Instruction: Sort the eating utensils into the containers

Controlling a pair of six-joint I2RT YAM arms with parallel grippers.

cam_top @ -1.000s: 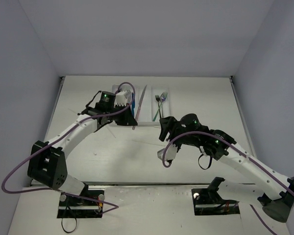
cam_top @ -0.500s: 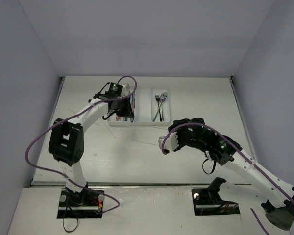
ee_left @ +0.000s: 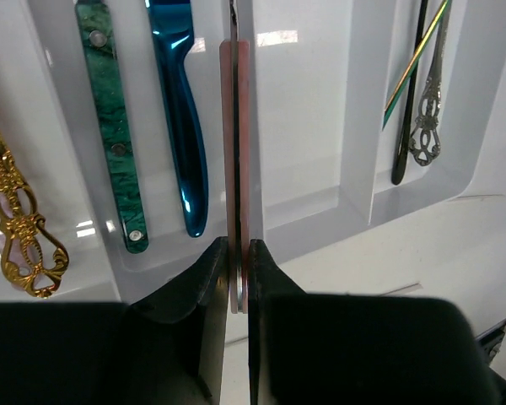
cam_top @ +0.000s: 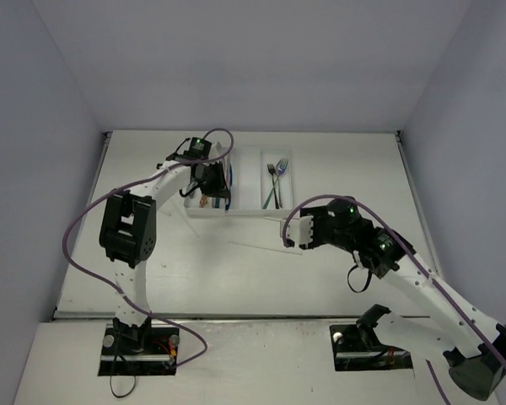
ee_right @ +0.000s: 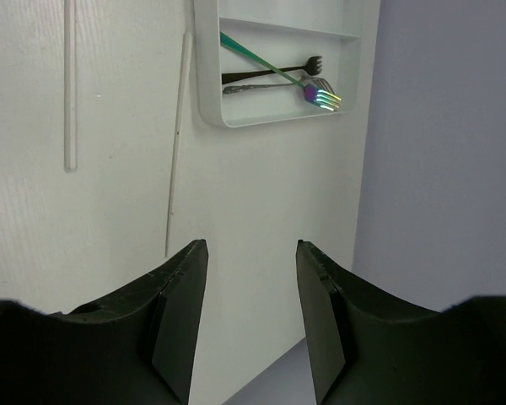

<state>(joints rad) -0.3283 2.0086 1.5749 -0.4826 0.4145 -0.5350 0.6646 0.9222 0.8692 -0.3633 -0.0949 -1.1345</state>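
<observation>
Tray first: white, knives in one slot, forks in the end one, a bare slot between. The left gripper hangs over it, pinching a pinkish-handled knife lined up right above a divider wall. Released there, I reckon it could straddle the wall or fall among the knives. The right gripper stands part-spread and empty above two pale sticks on the table.

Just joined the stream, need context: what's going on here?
Cutlery sorting, mid-run. The left gripper is shut on a thin pink utensil, holding it over the white tray, which has forks in its end compartment. The right gripper is open and empty over the table, near two pale sticks lying outside the tray.
</observation>
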